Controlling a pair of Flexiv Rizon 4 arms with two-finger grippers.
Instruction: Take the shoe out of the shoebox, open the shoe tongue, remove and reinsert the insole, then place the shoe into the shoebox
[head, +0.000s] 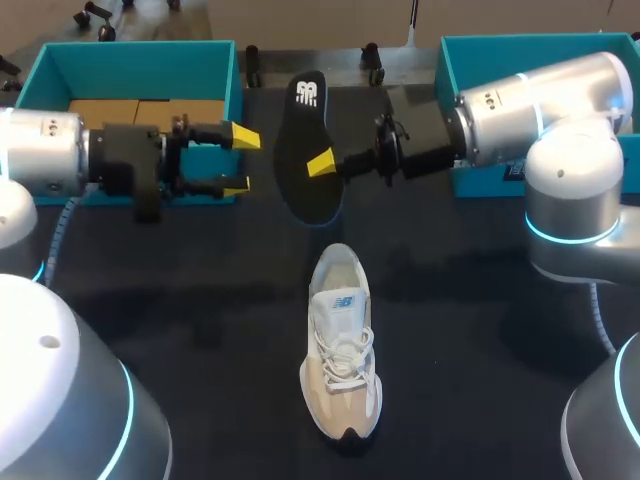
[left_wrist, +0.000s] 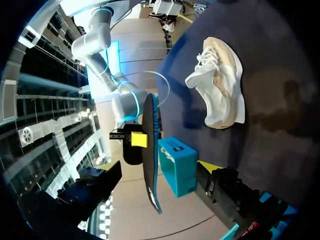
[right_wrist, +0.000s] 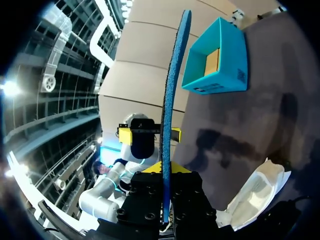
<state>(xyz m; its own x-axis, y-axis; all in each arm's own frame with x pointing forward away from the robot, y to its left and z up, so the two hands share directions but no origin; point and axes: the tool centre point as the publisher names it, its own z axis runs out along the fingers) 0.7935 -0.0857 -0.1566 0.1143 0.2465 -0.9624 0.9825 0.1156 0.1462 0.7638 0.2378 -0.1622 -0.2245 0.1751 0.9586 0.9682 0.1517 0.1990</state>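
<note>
The right gripper (head: 320, 165) is seen clamped on the single insole (head: 303, 130), a thin, flat, black oval with a blue underside, held clear of the table beyond the heel of the one shoe (head: 342, 345). The left gripper (head: 240, 160) is held with its fingers apart and nothing between them, just beside the insole. The shoe, white and beige with white laces, is set upright on the black cloth-covered table (head: 200, 300), toe towards the robot. Two open teal boxes are placed well beyond the heel: the box by the left arm (head: 140, 48), lined with tan cardboard, and the box by the right arm (head: 520, 42).
</note>
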